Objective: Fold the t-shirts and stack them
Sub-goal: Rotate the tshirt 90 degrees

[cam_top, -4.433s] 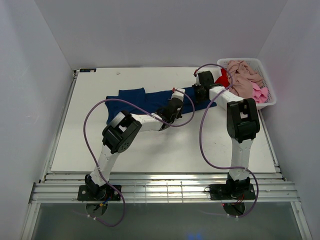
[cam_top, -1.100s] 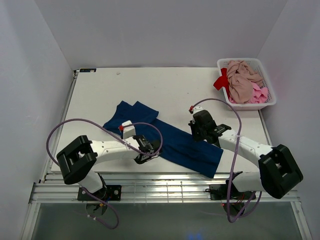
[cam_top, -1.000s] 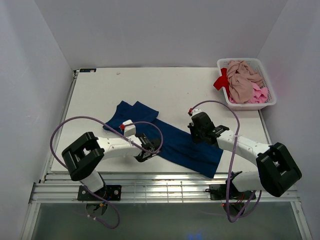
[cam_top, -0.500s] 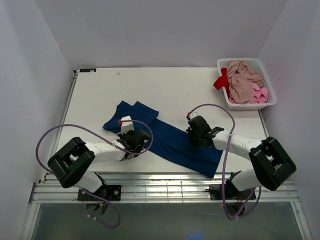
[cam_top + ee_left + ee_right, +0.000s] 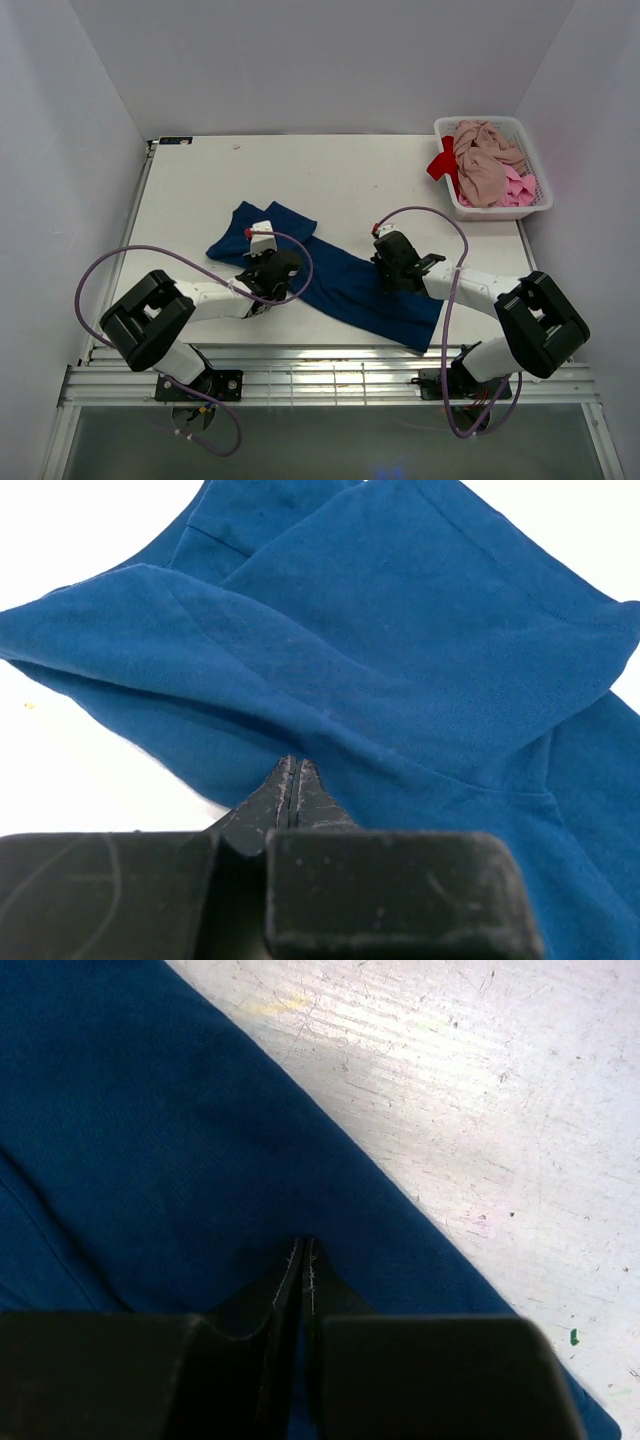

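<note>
The navy blue t-shirt [image 5: 345, 290] lies spread on a diagonal across the near part of the white table [image 5: 200, 190]; no white print shows. My left gripper [image 5: 280, 272] is low over its left part. In the left wrist view the jaws [image 5: 297, 765] are shut, their tips by a raised fold of the blue cloth [image 5: 400, 630] at its edge. My right gripper [image 5: 392, 270] is on the shirt's right upper edge. Its jaws [image 5: 304, 1245] are shut with blue cloth [image 5: 150, 1140] between them. The pink-beige [image 5: 480, 165], bright pink [image 5: 518, 188] and red [image 5: 443, 160] tees lie bunched in the basket.
The white slotted basket [image 5: 497, 119] stands at the table's far right corner. White walls close in the table at the left, back and right. The table's near edge meets a metal rail [image 5: 330, 370] above the arm bases.
Over 4.4 s both grippers brought the navy shirt from beside the basket to the near middle of the table. In the last second my left gripper moved up and left; the right crept left.
</note>
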Available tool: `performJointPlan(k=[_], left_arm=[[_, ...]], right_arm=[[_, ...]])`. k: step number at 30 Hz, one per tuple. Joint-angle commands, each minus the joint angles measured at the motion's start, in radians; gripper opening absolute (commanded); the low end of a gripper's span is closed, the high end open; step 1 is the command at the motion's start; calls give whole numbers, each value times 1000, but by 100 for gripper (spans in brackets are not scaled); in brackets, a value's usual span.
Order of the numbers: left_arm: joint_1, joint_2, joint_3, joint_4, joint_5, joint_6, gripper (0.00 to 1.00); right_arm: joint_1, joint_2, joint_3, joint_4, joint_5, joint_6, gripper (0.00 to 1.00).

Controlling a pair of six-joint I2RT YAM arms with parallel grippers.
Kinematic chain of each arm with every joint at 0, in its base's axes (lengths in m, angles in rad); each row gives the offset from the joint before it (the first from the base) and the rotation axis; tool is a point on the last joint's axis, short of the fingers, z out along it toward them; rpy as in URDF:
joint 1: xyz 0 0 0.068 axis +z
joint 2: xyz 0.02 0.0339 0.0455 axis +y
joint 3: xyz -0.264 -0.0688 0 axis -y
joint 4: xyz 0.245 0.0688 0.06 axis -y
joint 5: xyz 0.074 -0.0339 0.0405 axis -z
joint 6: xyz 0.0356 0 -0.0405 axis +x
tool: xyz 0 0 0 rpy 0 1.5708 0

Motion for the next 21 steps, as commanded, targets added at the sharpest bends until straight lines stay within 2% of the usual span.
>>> performJointPlan(k=[1,4,8,13,17,21], left_arm=[[18,-21,13,41,17,16,0],[43,11,24,18,22,-9,0],[72,43,42,-100,26,-105,0],[138,99,45,-111,98,-126,0],[168,141,53,-12,173,-57,0],[196,207,135,12,230,23,0]], right_arm=[[6,54,-3,-4,11,13,8],[8,72,-2,-3,5,17,8],[10,83,-6,0,5,24,8],[23,87,-12,-9,5,39,8],[43,87,-31,-21,0,66,8],[89,89,-42,-44,-4,99,8]])
